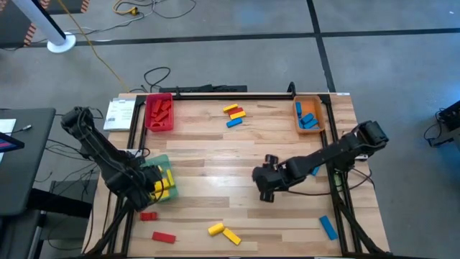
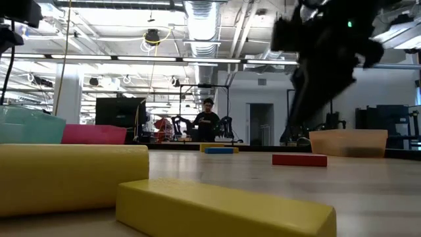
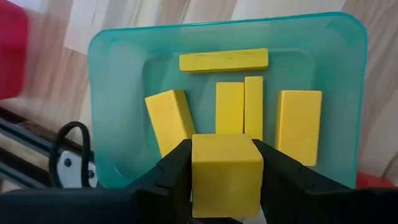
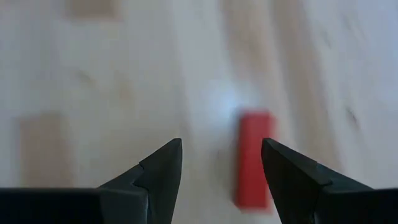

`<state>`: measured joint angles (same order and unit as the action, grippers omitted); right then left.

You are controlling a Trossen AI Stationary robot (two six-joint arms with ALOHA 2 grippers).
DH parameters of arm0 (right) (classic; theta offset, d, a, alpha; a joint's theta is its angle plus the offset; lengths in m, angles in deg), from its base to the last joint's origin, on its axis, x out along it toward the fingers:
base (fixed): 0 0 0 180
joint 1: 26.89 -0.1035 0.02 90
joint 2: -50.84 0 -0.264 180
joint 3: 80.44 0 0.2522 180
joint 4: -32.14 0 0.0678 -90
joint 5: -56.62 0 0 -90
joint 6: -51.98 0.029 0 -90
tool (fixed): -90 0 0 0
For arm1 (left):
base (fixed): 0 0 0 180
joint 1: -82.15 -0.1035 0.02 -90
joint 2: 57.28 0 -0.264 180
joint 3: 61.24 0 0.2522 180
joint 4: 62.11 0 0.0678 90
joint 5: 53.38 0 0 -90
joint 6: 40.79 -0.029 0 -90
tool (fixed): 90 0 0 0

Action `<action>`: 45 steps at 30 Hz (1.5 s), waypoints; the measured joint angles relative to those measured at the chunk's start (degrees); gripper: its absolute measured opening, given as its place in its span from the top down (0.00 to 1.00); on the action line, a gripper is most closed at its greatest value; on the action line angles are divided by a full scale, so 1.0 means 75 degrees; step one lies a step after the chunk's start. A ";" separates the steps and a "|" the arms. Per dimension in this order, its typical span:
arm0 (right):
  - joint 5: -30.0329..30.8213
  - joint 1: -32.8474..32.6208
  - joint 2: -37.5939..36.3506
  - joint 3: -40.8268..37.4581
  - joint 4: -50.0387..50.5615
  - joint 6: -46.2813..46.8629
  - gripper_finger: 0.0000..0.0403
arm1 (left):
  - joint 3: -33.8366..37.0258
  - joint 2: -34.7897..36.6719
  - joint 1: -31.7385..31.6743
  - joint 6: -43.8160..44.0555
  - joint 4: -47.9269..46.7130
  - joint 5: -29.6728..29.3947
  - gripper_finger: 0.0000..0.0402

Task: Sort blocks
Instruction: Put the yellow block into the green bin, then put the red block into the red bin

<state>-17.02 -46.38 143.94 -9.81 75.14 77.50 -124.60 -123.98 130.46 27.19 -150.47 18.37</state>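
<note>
My left gripper [image 3: 225, 169] is shut on a yellow block [image 3: 225, 155] above the green tray [image 3: 118, 56], which holds several yellow blocks [image 3: 224, 60]. In the high view this gripper [image 1: 162, 184] is at the table's left edge over the tray [image 1: 152, 162]. My right gripper [image 4: 221, 155] stands open mid-table [image 1: 266, 185], pointing down at a red block [image 4: 254, 158] that lies flat on the wood just ahead of its fingers, untouched. The low view shows that red block [image 2: 299, 159] beneath the right arm [image 2: 322, 39]. My left gripper pinches the yellow block between its two fingers [image 3: 174, 174], which press on two opposite sides [image 3: 198, 171]. The fingers come from above, pointing steeply down. The block is lifted clear over the tray's inside, above the yellow blocks lying there.
A red tray [image 1: 159, 128] with red blocks is at the far left, an orange tray [image 1: 320, 122] with blue blocks at the far right. Loose blocks lie at far centre [image 1: 233, 115] and along the near edge: red [image 1: 164, 237], yellow [image 1: 224, 232], blue [image 1: 328, 226].
</note>
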 joint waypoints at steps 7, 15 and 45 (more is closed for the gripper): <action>0.0250 0.0398 0.0000 -0.0045 0.1154 0.0594 0.42 | 0.0258 0.0117 0.0000 -0.0166 0.0638 0.0004 0.66; -0.0440 0.0708 0.0000 -0.0625 0.0278 0.0536 0.42 | 0.0296 0.0117 0.0000 -0.0229 0.0888 0.0002 0.55; -0.0997 0.1023 0.0000 -0.1282 -0.0951 0.0358 0.71 | -0.0077 0.0117 -0.0552 -0.3584 0.3464 -0.2804 0.41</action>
<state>-24.49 -38.71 143.94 -19.43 68.01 80.19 -125.17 -123.11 126.32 0.31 -124.49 -2.66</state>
